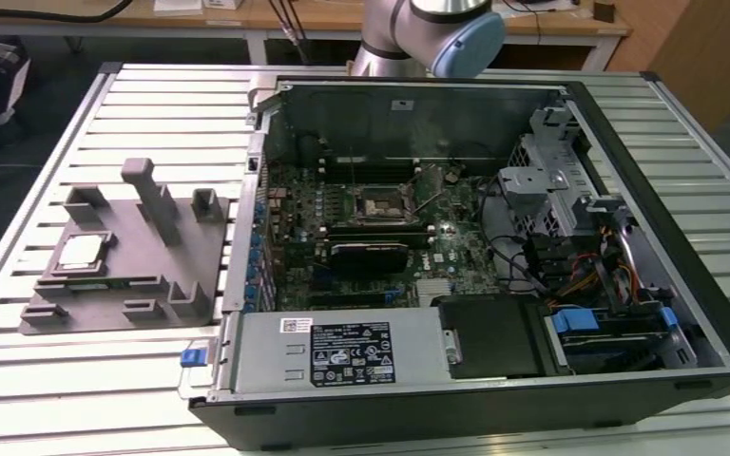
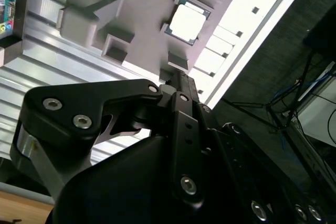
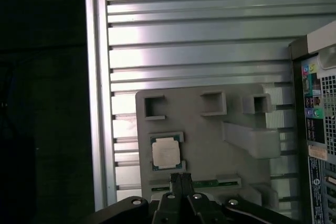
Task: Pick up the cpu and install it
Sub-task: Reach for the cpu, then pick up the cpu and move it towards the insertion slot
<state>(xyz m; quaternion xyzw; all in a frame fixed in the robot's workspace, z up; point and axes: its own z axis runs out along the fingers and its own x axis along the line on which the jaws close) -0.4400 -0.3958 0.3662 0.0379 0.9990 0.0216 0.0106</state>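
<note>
The cpu point(image 1: 80, 252) is a small square chip with a pale silver top. It lies flat in a recess of the grey plastic fixture point(image 1: 149, 271), on the exterior view's left. Both wrist views look down on the cpu point(image 3: 166, 153) point(image 2: 187, 23) from well above. My gripper point(image 3: 180, 179) hangs over the fixture's edge close to the chip, its black fingers pressed together with nothing between them. The dark square socket point(image 1: 375, 200) sits on the motherboard inside the open computer case point(image 1: 619, 114).
The case lies on a slatted metal table point(image 1: 35, 380), right of the fixture. Upright posts point(image 1: 140, 173) rise from the fixture. The arm's base joint point(image 1: 435, 33) stands behind the case. The table edge point(image 3: 97, 103) runs near the fixture.
</note>
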